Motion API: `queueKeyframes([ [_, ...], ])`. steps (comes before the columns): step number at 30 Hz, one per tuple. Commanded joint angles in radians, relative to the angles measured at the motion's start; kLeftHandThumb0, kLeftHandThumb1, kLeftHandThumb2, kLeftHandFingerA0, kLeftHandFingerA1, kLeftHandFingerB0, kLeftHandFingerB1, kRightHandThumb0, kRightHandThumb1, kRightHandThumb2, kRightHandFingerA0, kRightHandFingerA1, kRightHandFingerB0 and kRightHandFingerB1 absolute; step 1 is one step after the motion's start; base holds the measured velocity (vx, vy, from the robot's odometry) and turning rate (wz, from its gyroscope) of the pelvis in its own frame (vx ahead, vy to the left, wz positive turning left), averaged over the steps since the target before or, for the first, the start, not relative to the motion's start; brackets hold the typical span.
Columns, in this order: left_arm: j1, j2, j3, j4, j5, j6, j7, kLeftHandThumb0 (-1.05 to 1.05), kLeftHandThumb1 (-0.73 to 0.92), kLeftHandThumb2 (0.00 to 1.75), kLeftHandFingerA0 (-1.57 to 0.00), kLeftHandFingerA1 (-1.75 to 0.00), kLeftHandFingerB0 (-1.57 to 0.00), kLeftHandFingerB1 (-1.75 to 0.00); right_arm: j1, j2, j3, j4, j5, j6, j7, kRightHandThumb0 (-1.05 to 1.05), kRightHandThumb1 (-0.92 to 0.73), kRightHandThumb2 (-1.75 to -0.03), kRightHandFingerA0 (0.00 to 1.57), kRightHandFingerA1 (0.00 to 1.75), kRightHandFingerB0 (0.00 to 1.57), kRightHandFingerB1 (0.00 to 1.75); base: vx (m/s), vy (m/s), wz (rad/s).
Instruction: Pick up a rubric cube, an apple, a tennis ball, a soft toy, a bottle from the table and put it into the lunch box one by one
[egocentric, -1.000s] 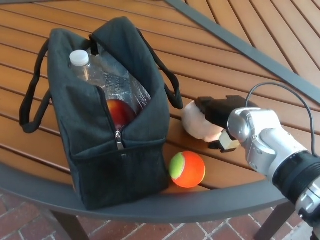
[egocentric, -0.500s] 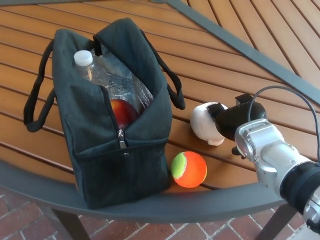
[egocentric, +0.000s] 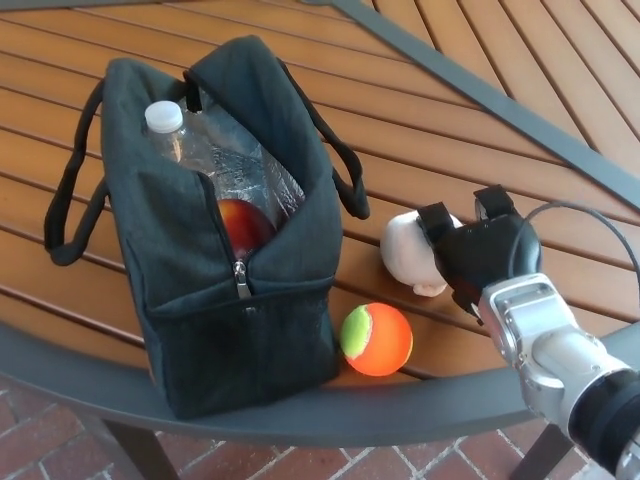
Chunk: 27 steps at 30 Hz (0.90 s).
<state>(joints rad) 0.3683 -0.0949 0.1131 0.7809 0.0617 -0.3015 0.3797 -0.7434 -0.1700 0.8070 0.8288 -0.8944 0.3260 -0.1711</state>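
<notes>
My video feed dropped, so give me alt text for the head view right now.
The right hand reaches at the pale soft toy on the slatted wooden table, fingers apart. An orange-green tennis ball lies beside the open dark lunch box, which holds a bottle and apple.

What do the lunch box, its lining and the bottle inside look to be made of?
Lunch box: dark grey woven fabric, matte, with soft sagging sides and a metal zip pull. Lining: shiny crinkled silver, probably foil-type insulation. Bottle: clear thin plastic, glossy, with a white, likely plastic cap.
</notes>
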Motion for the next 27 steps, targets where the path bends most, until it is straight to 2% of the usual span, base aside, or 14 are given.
queueKeyframes([
  [1, 0.033, 0.020, -0.011, 0.001, 0.011, -0.103, -0.027, 0.11, 0.49, 1.13, -1.12, -1.20, -0.98, -1.05, 0.110, 0.012, -0.055, 0.044, 0.027, -0.100, -0.252, -0.42, -0.76, -0.70, 0.95, 1.67, 0.70, 0.71, 0.00, 0.000, 0.00],
  [2, 0.034, 0.024, -0.013, 0.010, 0.011, -0.125, -0.031, 0.11, 0.49, 1.13, -1.12, -1.20, -0.98, -1.05, 0.116, 0.019, -0.066, 0.047, 0.033, -0.120, -0.271, -0.42, -0.76, -0.70, 0.95, 1.67, 0.70, 0.71, 0.00, 0.000, 0.00],
  [3, 0.036, 0.025, -0.017, 0.005, 0.018, -0.121, -0.023, 0.05, 0.50, 1.10, -1.13, -1.19, -0.98, -1.04, 0.118, 0.020, -0.063, 0.057, 0.028, -0.142, -0.297, -0.41, -0.83, -0.64, 0.97, 1.66, 0.74, 0.87, 0.00, 0.000, 0.00],
  [4, 0.040, 0.025, -0.022, -0.004, 0.027, -0.111, -0.012, 0.05, 0.50, 1.10, -1.13, -1.19, -0.98, -1.04, 0.118, 0.022, -0.059, 0.072, 0.019, -0.166, -0.327, -0.41, -0.83, -0.64, 0.97, 1.66, 0.74, 0.87, 0.00, 0.000, 0.00],
  [5, 0.037, 0.023, -0.018, -0.001, 0.021, -0.109, -0.014, 0.07, 0.52, 1.08, -1.13, -1.18, -0.99, -1.04, 0.120, 0.022, -0.053, 0.081, 0.009, -0.178, -0.357, -0.41, -0.72, -0.66, 0.99, 1.69, 0.79, 0.91, 0.00, 0.000, 0.00],
  [8, 0.033, 0.021, -0.012, 0.006, 0.008, -0.109, -0.021, 0.07, 0.52, 1.08, -1.13, -1.18, -0.99, -1.04, 0.120, 0.026, -0.049, 0.104, -0.004, -0.198, -0.405, -0.41, -0.72, -0.66, 0.99, 1.69, 0.79, 0.91, 0.00, 0.000, 0.00],
  [9, 0.034, 0.019, -0.012, -0.005, 0.008, -0.096, -0.017, 0.05, 0.54, 1.03, -1.08, -1.18, -0.96, -1.02, 0.131, 0.014, -0.054, 0.100, 0.002, -0.230, -0.428, -0.35, -0.58, -0.62, 0.94, 1.69, 0.85, 0.76, 0.00, 0.000, 0.00],
  [12, 0.036, 0.018, -0.011, -0.022, 0.008, -0.077, -0.012, 0.05, 0.54, 1.03, -1.08, -1.18, -0.96, -1.02, 0.144, 0.000, -0.062, 0.105, 0.011, -0.283, -0.472, -0.35, -0.58, -0.62, 0.94, 1.69, 0.85, 0.76, 0.00, 0.000, 0.00],
  [13, 0.035, 0.017, -0.010, -0.012, 0.006, -0.089, -0.014, 0.06, 0.54, 1.03, -1.13, -1.19, -0.97, -1.04, 0.158, -0.007, -0.075, 0.100, 0.022, -0.309, -0.491, -0.36, -0.46, -0.94, 1.26, 1.37, 0.80, 0.87, 0.00, 0.000, 0.00],
  [16, 0.035, 0.017, -0.009, -0.008, 0.005, -0.093, -0.014, 0.06, 0.54, 1.03, -1.13, -1.19, -0.97, -1.04, 0.162, -0.009, -0.084, 0.107, 0.023, -0.329, -0.507, -0.36, -0.46, -0.94, 1.26, 1.37, 0.80, 0.87, 0.00, 0.000, 0.00],
  [17, 0.033, 0.020, -0.011, -0.006, 0.009, -0.092, -0.012, 0.05, 0.55, 1.01, -1.09, -1.15, -0.94, -1.00, 0.174, -0.019, -0.088, 0.096, 0.024, -0.341, -0.513, -0.30, -0.59, -0.63, 0.90, 1.69, 0.86, 0.80, 0.00, 0.000, 0.00],
  [22, 0.028, 0.018, -0.006, 0.002, 0.007, -0.105, -0.003, 0.07, 0.52, 1.03, -1.11, -1.17, -0.97, -1.02, 0.202, -0.044, -0.104, 0.073, 0.022, -0.385, -0.536, -0.30, -0.59, -0.61, 0.92, 1.71, 0.86, 0.85, 0.00, 0.000, 0.00],
  [23, 0.027, 0.019, -0.003, -0.003, 0.000, -0.096, -0.012, 0.06, 0.54, 1.06, -1.11, -1.19, -0.95, -1.03, 0.219, -0.047, -0.122, 0.058, 0.039, -0.399, -0.551, -0.25, -0.57, -0.84, 0.81, 1.67, 0.74, 1.35, 0.00, 0.000, 0.00],
  [27, 0.027, 0.020, -0.002, -0.018, 0.001, -0.079, -0.011, 0.05, 0.55, 1.02, -1.11, -1.19, -0.96, -1.03, 0.263, -0.039, -0.184, 0.029, 0.074, -0.415, -0.623, -0.21, -0.52, -0.90, 0.80, 1.73, 0.73, 1.38, 0.00, 0.000, 0.00],
])
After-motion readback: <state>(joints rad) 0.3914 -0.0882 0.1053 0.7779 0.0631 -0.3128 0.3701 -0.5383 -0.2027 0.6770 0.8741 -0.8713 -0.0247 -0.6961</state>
